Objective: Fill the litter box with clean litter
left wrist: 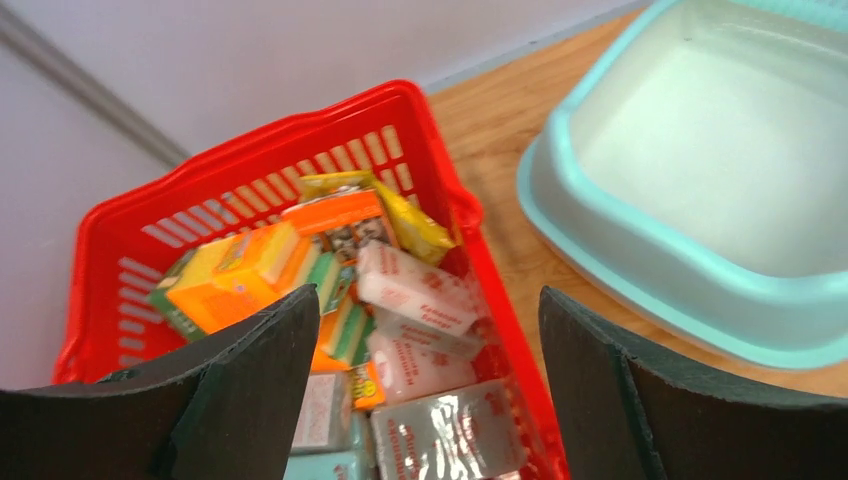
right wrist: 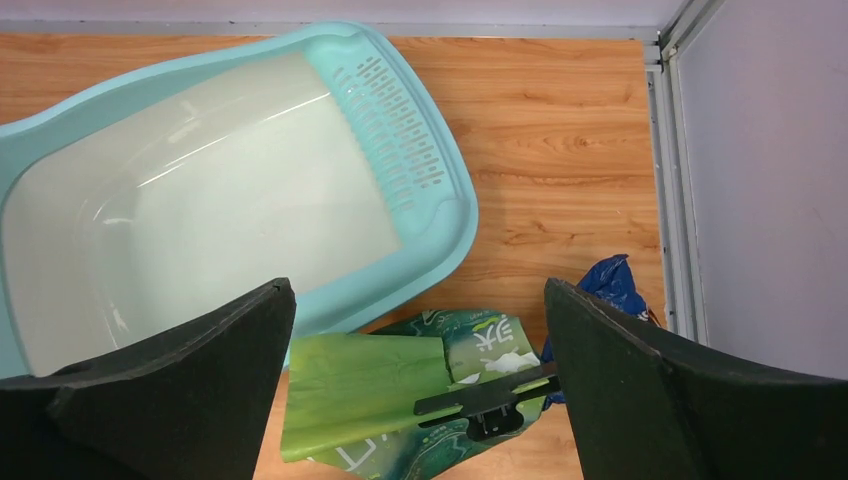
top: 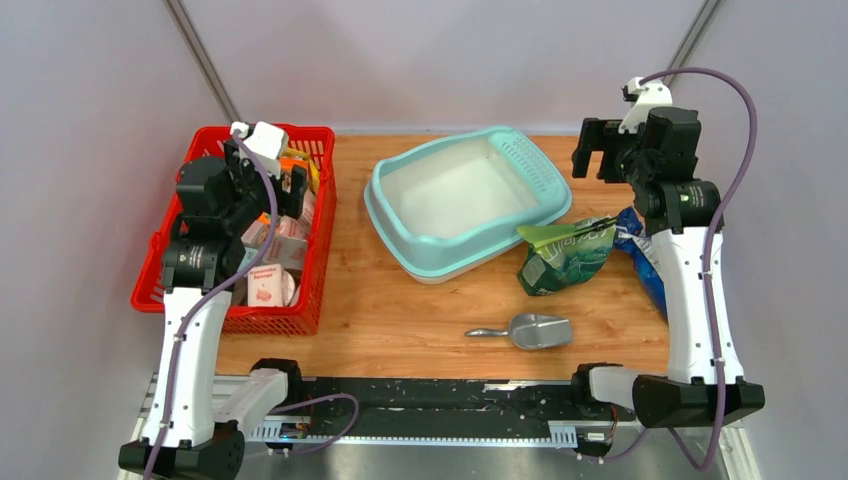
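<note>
The light-teal litter box [top: 455, 245] lies at the table's middle back, its whitish inside bare, its perforated panel [right wrist: 400, 120] at the right end. No clean litter shows in any view. A green printed bag [top: 565, 255] stands just right of the box, its folded top held by a black clip [right wrist: 490, 400]. A grey metal scoop [top: 535, 330] lies in front of the bag. My left gripper [left wrist: 428, 300] is open and empty above the red basket. My right gripper [right wrist: 418, 290] is open and empty, high above the box's right end [right wrist: 450, 180] and the bag [right wrist: 370, 390].
The red mesh basket [top: 150, 270] at the left holds several packaged sponges and small boxes; its rim [left wrist: 300, 125] lies near the litter box rim [left wrist: 640, 270]. A crumpled blue bag [top: 640, 250] lies right of the green bag by the right wall.
</note>
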Controlling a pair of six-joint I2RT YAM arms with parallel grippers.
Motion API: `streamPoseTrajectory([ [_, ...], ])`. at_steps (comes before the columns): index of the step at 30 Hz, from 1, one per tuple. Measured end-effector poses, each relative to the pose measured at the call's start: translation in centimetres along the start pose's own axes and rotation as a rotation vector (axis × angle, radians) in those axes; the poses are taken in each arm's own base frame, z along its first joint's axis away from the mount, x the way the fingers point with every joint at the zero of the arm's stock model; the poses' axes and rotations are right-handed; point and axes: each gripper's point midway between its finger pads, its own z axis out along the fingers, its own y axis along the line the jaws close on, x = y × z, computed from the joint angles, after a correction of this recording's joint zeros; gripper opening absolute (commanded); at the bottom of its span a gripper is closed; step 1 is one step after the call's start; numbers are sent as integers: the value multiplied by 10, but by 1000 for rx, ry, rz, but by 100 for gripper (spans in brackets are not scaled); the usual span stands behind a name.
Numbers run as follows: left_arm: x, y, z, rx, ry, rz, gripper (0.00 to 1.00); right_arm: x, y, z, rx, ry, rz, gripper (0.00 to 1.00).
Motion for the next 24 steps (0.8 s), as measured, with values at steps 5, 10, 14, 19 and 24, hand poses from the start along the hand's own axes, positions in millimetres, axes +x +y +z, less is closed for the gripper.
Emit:
streamPoseTrajectory([
  [5,-3,-30,3,166,-1,2,85,5,6,1,-51,21,-67,100],
  [10,-3,-93,-7,438,5,80,84,10,36,-23,-263,9,-244,100],
  [14,11,-139,-28,648,35,153,82,27,58,-56,-413,29,-379,100],
  [19,48,-184,-55,858,98,257,78,72,62,-79,-507,142,-502,100],
  [24,89,-208,-69,979,200,297,74,124,53,-93,-534,276,-573,97],
])
